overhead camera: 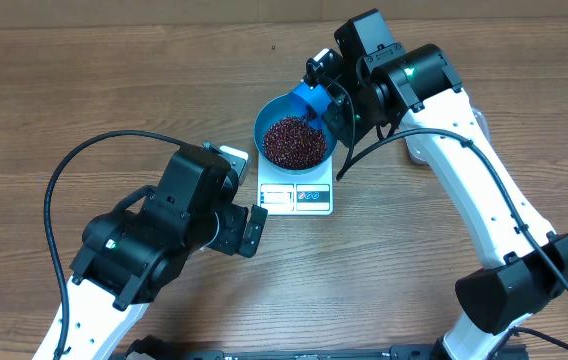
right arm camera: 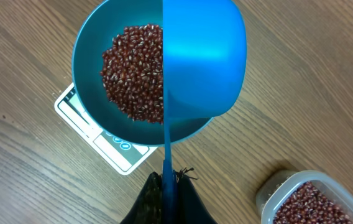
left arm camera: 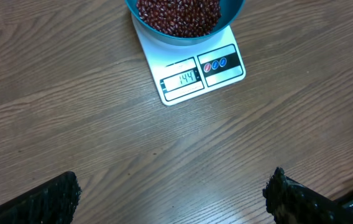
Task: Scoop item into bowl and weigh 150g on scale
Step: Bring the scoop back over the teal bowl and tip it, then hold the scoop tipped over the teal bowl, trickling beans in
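The left gripper (left arm camera: 170, 202), jaws spread wide and empty, is held at eight o'clock of the scale (left arm camera: 183, 65), read as 144. The bowl (right arm camera: 89, 37) of beans (right arm camera: 133, 68) is seated on it toward twelve. A scoop (right arm camera: 204, 62), clamped in the right gripper (right arm camera: 167, 186), is tipped over the rim. Topping-up is judged under way, and only a trickle is called for. A tub (right arm camera: 276, 193) of more beans is seen at four o'clock of the bowl.

The small dark red-brown beans (right arm camera: 133, 68) form a grainy mass flecked with pale spots. They lie in the round deep teal-blue bowl (right arm camera: 86, 56), which is plain and unpatterned. The flat white rectangular kitchen scale (left arm camera: 158, 59) has a pale display window (left arm camera: 181, 79) with dark digits, and round red and blue buttons (left arm camera: 214, 63) beside it. The bright blue plastic scoop (right arm camera: 204, 56) is a lighter, more vivid blue than the bowl. The clear plastic tub (right arm camera: 266, 199) shows the same red-brown inside. The brown wooden table (left arm camera: 71, 137) has darker streaked grain.
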Controlling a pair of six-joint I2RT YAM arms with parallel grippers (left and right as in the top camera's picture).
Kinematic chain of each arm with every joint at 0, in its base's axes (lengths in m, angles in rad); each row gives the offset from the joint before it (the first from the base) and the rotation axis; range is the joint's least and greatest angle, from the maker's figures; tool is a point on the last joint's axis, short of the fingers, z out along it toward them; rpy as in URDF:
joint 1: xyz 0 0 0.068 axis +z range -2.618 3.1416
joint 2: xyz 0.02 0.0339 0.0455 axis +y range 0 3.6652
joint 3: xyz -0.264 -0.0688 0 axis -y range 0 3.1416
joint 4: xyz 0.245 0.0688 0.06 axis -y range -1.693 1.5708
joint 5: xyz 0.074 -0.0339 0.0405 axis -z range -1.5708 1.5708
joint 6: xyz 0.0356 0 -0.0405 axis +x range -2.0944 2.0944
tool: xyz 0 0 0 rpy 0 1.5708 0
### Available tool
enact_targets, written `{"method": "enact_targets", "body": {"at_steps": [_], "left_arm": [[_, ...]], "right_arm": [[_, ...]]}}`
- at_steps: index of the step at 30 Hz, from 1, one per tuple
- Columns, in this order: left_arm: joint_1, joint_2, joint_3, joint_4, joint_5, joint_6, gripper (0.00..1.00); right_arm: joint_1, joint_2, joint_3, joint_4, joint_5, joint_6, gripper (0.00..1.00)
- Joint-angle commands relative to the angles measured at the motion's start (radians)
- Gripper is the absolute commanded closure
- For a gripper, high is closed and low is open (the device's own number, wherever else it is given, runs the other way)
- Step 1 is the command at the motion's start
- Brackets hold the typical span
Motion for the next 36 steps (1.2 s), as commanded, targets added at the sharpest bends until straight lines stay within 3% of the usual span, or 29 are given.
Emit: {"method": "enact_targets", "body": {"at_steps": [1,24,36], "left_arm": [[0.005,0.004,0.021,0.004,0.0,-0.014,0.01],[0.005,0.004,0.021,0.004,0.0,-0.014,0.01],[0.005,0.004,0.021,0.003,0.0,-0.014,0.01]], "right_arm": [[0.005,-0.022,0.027,-0.002,-0.04,-0.005,0.96],[-0.056,-0.022,0.027,-0.001,-0.223,0.015,0.96],[-0.058,-0.022,0.027,0.004,-0.218,0.014,0.96]]}}
